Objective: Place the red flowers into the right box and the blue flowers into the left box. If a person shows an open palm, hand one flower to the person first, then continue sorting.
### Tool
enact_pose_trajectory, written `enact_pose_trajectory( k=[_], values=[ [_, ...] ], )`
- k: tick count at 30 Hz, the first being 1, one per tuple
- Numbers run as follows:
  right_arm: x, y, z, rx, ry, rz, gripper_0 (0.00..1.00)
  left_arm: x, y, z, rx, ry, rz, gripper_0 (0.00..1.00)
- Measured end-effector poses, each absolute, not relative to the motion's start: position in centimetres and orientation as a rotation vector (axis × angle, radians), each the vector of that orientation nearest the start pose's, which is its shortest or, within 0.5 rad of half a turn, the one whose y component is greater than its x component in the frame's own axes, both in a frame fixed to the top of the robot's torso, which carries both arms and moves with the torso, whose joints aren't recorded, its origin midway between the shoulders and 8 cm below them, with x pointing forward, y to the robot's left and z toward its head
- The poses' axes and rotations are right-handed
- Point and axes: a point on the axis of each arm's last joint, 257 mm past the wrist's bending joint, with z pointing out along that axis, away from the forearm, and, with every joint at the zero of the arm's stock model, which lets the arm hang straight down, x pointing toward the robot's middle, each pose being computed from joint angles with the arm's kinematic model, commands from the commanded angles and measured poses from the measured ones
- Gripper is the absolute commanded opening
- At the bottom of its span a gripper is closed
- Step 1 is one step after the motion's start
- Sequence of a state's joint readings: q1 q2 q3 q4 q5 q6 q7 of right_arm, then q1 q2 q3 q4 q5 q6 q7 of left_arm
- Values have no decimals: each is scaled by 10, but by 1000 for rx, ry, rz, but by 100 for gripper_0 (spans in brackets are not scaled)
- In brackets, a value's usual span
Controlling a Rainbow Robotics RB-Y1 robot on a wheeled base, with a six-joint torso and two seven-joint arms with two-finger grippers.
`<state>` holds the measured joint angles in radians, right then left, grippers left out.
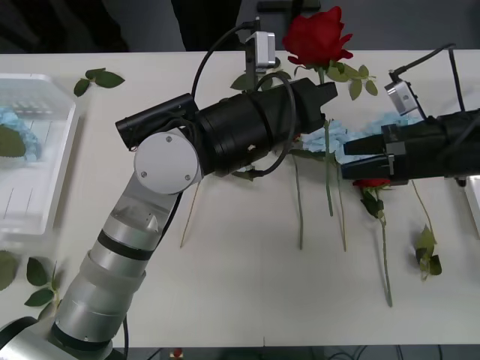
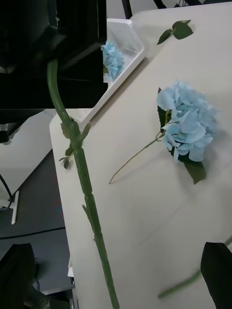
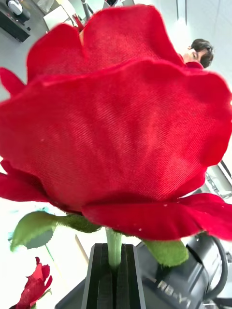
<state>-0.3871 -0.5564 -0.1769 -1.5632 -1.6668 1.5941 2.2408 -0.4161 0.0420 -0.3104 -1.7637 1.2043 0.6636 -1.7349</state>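
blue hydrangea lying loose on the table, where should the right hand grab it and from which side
Take the blue hydrangea by its thin bare stem, below the leaves, coming straight down from above: it lies flat on the table with the stem clear, and the fluffy head looks too wide and soft to pinch.

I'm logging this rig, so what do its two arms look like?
The left arm has silver ribbed lower segments, a round grey joint cap and a fat black forearm looped with black cable. The right arm is black and boxy. Each carries a small silver camera block near its wrist.
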Motion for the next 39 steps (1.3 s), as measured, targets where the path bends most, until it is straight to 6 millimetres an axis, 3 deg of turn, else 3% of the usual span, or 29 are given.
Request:
enact_pose_trajectory(
  k=[9, 10, 11, 12, 13, 14, 15, 18, 30, 32, 33, 34, 36, 39],
  values=[
    [416, -126, -146, -1001, 1927, 1154, 100, 462, -125, -29, 339, 1581, -1374, 0],
    [416, -124, -146, -1000, 1923, 1161, 94, 462, -125, -29, 339, 1581, -1374, 0],
    [416, -122, -145, -997, 1916, 1168, 78, 462, -125, -29, 339, 1581, -1374, 0],
    [416, -120, -144, -993, 1909, 1176, 56, 462, -125, -29, 339, 1581, -1374, 0],
    [416, -118, -143, -989, 1902, 1183, 43, 462, -125, -29, 339, 1581, -1374, 0],
    [416, -116, -142, -986, 1897, 1189, 15, 462, -125, -29, 339, 1581, -1374, 0],
    [416, -114, -142, -985, 1893, 1194, 6, 462, -125, -29, 339, 1581, -1374, 0],
    [415, -111, -142, -986, 1890, 1201, 0, 462, -125, -29, 339, 1581, -1374, 0],
    [409, -104, -140, -999, 1873, 1241, 0, 462, -125, -30, 339, 1582, -1373, 0],
    [408, -104, -140, -1000, 1873, 1243, 0, 462, -125, -30, 339, 1582, -1374, 10],
    [408, -104, -140, -1000, 1873, 1243, 0, 462, -125, -30, 339, 1582, -1375, 40],
    [408, -104, -140, -1000, 1873, 1243, 0, 462, -125, -30, 339, 1582, -1374, 60],
    [408, -104, -140, -1000, 1873, 1243, 0, 463, -123, -31, 340, 1585, -1370, 77],
    [408, -104, -140, -1000, 1873, 1243, 0, 465, -117, -36, 345, 1596, -1357, 85]
  ],
)
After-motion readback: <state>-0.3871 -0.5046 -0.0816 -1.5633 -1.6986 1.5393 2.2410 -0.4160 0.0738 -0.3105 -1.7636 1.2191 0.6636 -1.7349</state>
